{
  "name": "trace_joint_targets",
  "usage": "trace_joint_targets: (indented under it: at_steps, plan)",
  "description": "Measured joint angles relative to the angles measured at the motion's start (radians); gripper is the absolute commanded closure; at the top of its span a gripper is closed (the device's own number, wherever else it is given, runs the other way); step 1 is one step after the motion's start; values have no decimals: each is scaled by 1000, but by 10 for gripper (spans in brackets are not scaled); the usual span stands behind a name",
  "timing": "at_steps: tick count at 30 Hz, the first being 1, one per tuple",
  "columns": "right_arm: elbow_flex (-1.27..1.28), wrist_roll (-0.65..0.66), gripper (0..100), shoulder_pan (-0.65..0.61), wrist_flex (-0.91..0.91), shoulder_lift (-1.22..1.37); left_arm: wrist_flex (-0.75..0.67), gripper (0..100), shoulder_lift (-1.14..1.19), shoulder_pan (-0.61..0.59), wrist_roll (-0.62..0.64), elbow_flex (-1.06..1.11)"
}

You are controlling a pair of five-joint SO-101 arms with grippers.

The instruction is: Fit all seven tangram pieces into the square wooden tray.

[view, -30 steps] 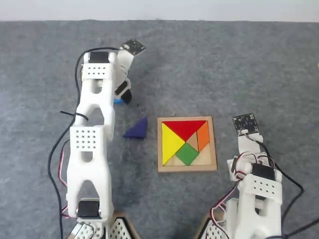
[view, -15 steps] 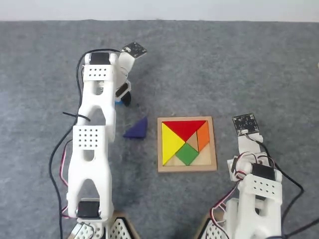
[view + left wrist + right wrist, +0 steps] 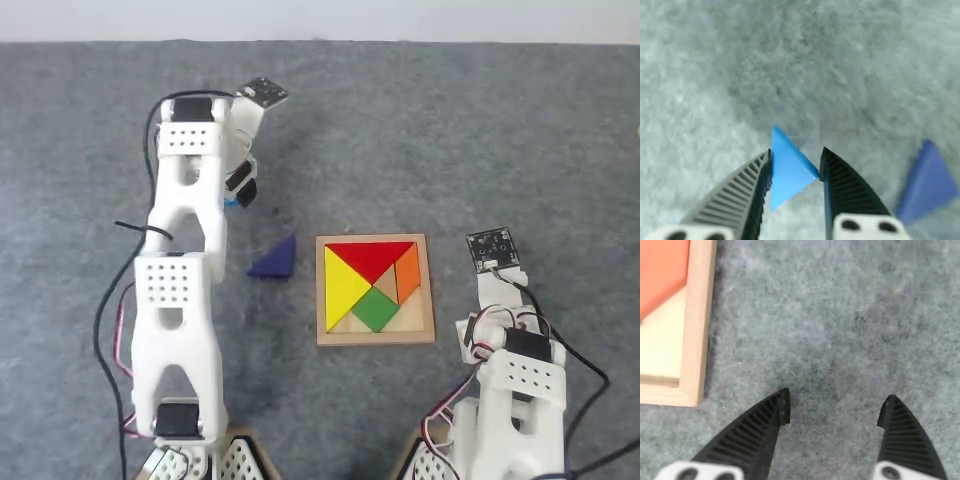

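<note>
In the left wrist view, the left gripper (image 3: 795,167) fingers are closed against a light blue triangle (image 3: 787,170); in the high view, the arm covers most of that piece. The right gripper (image 3: 835,412) is spread wide and holds nothing, beside the tray (image 3: 697,340) corner. The tray holds the red piece (image 3: 370,258), yellow piece (image 3: 342,285), orange piece (image 3: 408,272) and green piece (image 3: 375,310). A dark blue triangle (image 3: 275,260) lies on the tabletop (image 3: 500,150) near it.

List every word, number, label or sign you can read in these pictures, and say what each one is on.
No text can be read anywhere.
The wooden tray, the pieces in it, the light blue triangle, the dark blue piece and the grey mat are plain.
The small dark boards on the arms' wrists carry pale marks too small to read.
</note>
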Motion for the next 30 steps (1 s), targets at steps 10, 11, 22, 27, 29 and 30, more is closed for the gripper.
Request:
trace_joint_targets:
  at_steps: [10, 11, 22, 27, 29, 30]
  plan:
    - [0, 0, 703, 0, 0, 0, 0, 874, -594, 207, -3, 643]
    - [0, 0, 703, 0, 0, 0, 0, 887, -661, 249, -17, 718]
    - [0, 0, 703, 0, 0, 0, -183, 896, -1089, 652, -94, 1390]
    - [0, 0, 703, 0, 0, 0, -301, 897, -1091, 758, -110, 1482]
    - [0, 0, 703, 0, 0, 0, -338, 897, -1091, 790, -167, 1504]
    - [0, 0, 703, 0, 0, 0, -353, 898, -1091, 804, -198, 1507]
